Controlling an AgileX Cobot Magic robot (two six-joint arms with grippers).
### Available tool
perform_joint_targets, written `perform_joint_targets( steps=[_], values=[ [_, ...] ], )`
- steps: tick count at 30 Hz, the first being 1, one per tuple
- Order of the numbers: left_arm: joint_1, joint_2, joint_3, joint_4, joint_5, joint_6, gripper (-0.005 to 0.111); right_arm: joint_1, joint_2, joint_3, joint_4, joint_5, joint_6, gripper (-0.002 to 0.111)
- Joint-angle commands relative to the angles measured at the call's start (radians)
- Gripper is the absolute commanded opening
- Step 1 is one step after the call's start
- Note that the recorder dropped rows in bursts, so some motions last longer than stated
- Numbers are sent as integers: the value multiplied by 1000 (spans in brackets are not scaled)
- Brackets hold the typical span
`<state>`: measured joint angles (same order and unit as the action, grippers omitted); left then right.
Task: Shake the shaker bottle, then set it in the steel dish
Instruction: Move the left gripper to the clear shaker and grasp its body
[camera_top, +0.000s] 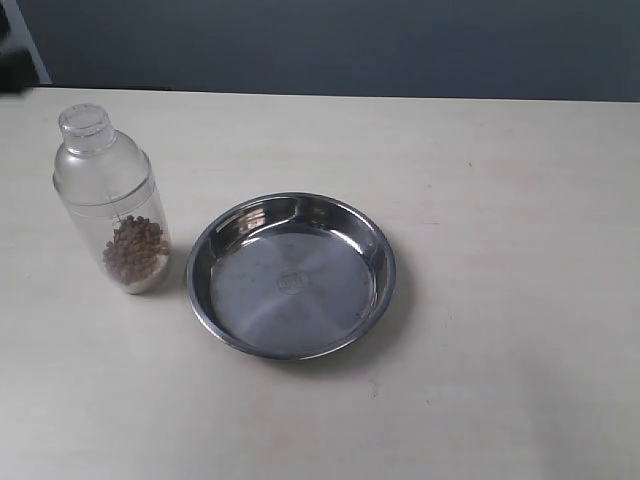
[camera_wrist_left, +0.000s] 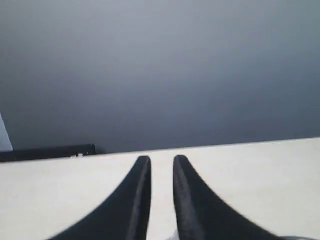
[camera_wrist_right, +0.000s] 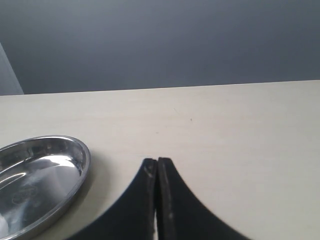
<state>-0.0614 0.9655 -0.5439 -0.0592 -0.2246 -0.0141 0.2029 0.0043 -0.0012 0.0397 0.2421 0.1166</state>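
Spotting steel dish (camera_top: 290, 275) nearest; judging shaker bottle (camera_top: 110, 205) light, slick; favouring mid-body grasp; holding left pincer (camera_wrist_left: 161, 162) apart, right pincer (camera_wrist_right: 157, 162) together.

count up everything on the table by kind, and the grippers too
shaker bottle: 1
steel dish: 1
grippers: 2 (left gripper, right gripper)
total: 4
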Motion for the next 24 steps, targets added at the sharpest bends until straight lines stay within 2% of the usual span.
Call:
perform_joint_targets(
  steps=[1, 3, 5, 7, 10, 12, 15, 19, 24],
  values=[
    [-1, 87, 176, 89, -358, -98, 23, -4, -4, 1, 4, -16, 0, -1],
    [-1, 132, 183, 223, -415, -140, 37, -4, -4, 1, 4, -14, 0, -1],
    [-1, 170, 183, 344, -463, -220, 61, -4, -4, 1, 4, -14, 0, -1],
    [-1, 200, 183, 359, -480, -258, 84, -4, -4, 1, 4, -14, 0, -1],
    [-1, 244, 183, 344, -451, -255, 104, -4, -4, 1, 4, -14, 0, -1],
    [-1, 304, 183, 320, -442, -236, 105, -4, -4, 1, 4, -14, 0, -1],
    [-1, 395, 183, 305, -505, -218, 105, -4, -4, 1, 4, -14, 0, -1],
    [-1, 529, 183, 174, -605, -121, 105, -4, -4, 1, 4, -13, 0, -1],
    [-1, 622, 183, 164, -666, -116, 105, -4, -4, 1, 4, -13, 0, -1]
  ],
)
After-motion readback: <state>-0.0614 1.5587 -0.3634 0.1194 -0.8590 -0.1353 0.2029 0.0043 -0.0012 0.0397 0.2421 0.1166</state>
